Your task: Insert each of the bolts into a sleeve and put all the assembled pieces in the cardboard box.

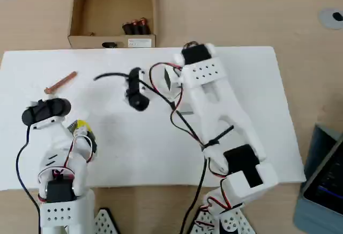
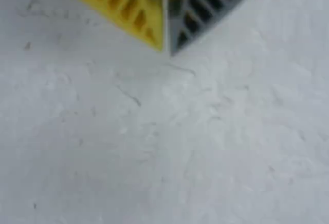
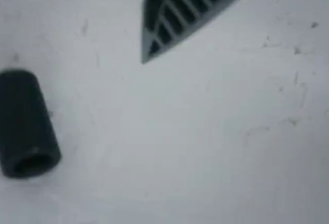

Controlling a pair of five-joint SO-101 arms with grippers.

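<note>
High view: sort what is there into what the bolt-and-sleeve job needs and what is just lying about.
Belongs to the job:
- cardboard box
- assembled pieces inside it
- copper bolt on the white sheet
- black sleeve, lying on its side

Just lying about:
- grey device at the table edge
- round grey disc on the bare wood

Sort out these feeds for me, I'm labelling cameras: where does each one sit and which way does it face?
High view: fixed above the table, looking down on the white mat, cardboard box and both arms.
Left wrist view: on the left arm, facing the white mat close up, with the left gripper shut.
Right wrist view: on the right arm, facing the white mat and a black sleeve, with the right gripper in frame.
Shared: all three see the white mat.
</note>
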